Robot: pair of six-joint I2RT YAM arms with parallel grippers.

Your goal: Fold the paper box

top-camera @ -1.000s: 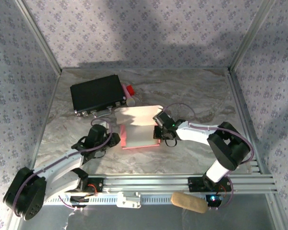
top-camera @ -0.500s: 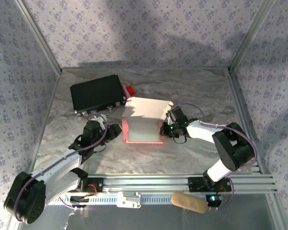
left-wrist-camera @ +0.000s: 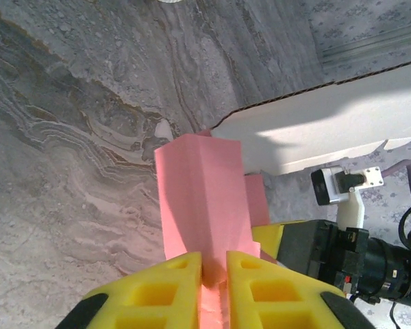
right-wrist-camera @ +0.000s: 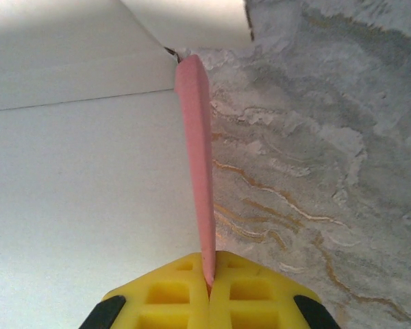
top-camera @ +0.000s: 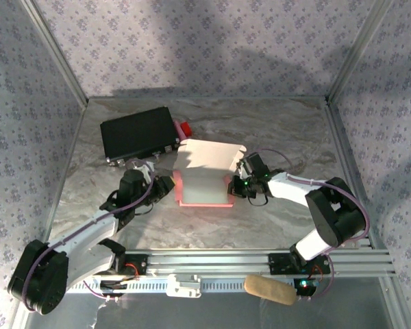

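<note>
The paper box [top-camera: 204,179] is caught right between the two tools at mid-table, gripped from both sides. On the left wrist view, the left gripper [left-wrist-camera: 212,264] is seen pressed together on a creased pink side flap, the cardboard pinched in the narrow slot between its yellow fingers. On the other side, the right gripper [right-wrist-camera: 209,264] is clamped on the thin pink edge of the opposite wall, which is stood upright just ahead of its tips. So, as it may be judged: both side walls are raised, and the pale inner floor is laid open between them. A broad whitish panel is tilted up on the far side of both grippers, not yet brought down. The folding looks partly done. The closing of that panel and the tucking of flaps into slots appear to be left; whether any tab is locked cannot be told. The grey marbled table [top-camera: 281,130] is lit unevenly, with a black case [top-camera: 138,133] set beyond the left gripper, well apart from the right one. Purple-patterned walls [top-camera: 192,41] are ranged round, framed in metal rails.
</note>
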